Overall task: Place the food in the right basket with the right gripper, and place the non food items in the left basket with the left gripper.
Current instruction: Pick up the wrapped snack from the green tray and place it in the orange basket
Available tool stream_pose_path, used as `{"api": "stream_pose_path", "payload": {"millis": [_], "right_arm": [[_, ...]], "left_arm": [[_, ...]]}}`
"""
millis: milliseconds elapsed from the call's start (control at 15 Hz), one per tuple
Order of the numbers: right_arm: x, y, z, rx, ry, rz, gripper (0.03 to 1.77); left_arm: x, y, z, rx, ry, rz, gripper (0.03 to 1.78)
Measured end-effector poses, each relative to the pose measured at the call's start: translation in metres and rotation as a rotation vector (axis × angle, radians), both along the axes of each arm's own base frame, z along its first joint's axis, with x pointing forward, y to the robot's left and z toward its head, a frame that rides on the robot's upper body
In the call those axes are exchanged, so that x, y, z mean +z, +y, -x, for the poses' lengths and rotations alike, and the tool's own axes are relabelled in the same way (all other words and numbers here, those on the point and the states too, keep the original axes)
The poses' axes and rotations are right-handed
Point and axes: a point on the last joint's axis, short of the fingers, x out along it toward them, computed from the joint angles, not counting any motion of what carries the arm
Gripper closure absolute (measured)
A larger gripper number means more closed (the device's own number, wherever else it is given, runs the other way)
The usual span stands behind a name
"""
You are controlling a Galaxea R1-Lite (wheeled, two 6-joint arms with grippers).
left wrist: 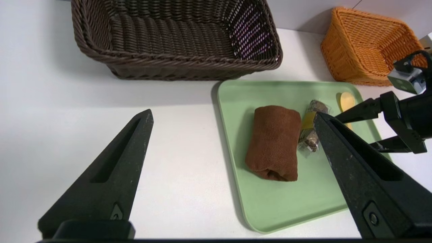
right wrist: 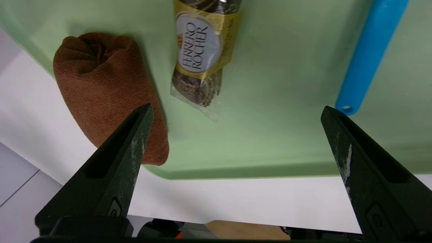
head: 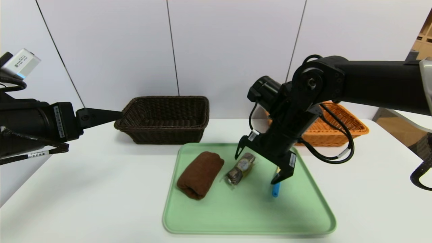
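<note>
The food point(head: 240, 169), a clear-wrapped packet with a pale round label point(right wrist: 202, 50), lies on the green tray point(head: 249, 229) between the brown rolled towel point(head: 200, 174) and the spoon's blue handle point(head: 275, 189). My right gripper point(head: 256, 168) hovers open just above the tray, one finger by the packet and the other over the spoon; nothing is between its fingers point(right wrist: 237, 108). My left gripper point(head: 118, 115) stays open and empty above the table at the left, beside the dark left basket point(head: 163, 118). The orange right basket point(head: 337, 131) is partly hidden behind the right arm.
Both baskets stand at the back of the white table and look empty, the dark basket point(left wrist: 189, 62) and the orange basket point(left wrist: 364, 47). The towel point(left wrist: 273, 141) lies near the tray's left rim. The spoon's yellow bowl point(left wrist: 346, 100) points toward the orange basket.
</note>
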Motion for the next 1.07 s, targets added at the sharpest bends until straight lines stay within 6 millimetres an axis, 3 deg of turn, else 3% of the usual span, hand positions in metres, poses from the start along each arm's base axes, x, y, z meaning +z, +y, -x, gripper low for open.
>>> {"api": "stream_pose_path", "payload": {"millis": [333,1067], "right_arm": [[-0.001,0.011,0.000,0.035,-0.036,-0.010,0.09],[-0.032,0.016,-0.014,0.047,0.018,0.046,0.09]], "left_arm": [[-0.009,0.001,0.008,-0.007,0.021,-0.003,0.12],[-0.018,0.000,0.020,-0.027,0.024,-0.004,0.12]]}}
